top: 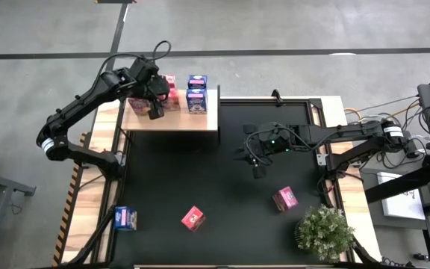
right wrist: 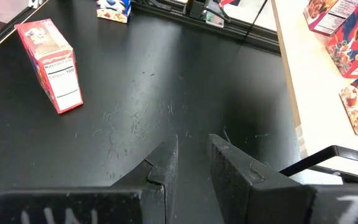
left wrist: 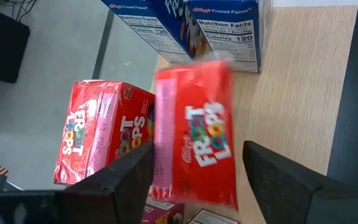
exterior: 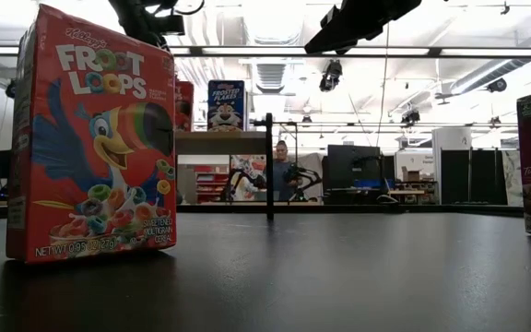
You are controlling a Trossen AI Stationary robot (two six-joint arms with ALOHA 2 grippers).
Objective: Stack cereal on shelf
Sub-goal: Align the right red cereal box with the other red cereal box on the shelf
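Observation:
The pale wooden shelf (top: 174, 118) stands at the far left of the black mat. On it are red Froot Loops boxes (top: 169, 91) and blue Frosted Flakes boxes (top: 196, 93). My left gripper (top: 154, 104) hovers over the shelf, open. In the left wrist view its fingers (left wrist: 126, 177) stand on either side of a blurred red Froot Loops box (left wrist: 197, 143) above the plank. My right gripper (top: 256, 161) hangs over the middle of the mat, nearly shut and empty (right wrist: 193, 155). A blue box (top: 125, 218), a red box (top: 193, 217) and a magenta box (top: 284, 198) rest on the mat. My left gripper is letting go of the red Froot Loops box, one finger beside each long side (left wrist: 160, 155). I cannot tell whether either finger touches the box. The box is still above the shelf plank.
A second red box (left wrist: 104, 134) lies at the shelf's outer edge, with blue boxes (left wrist: 191, 28) beyond it. A potted plant (top: 323, 232) stands at the near right corner. In the low view a Froot Loops box (exterior: 90, 138) stands upright close by. A person (exterior: 281, 166) sits in the room behind.

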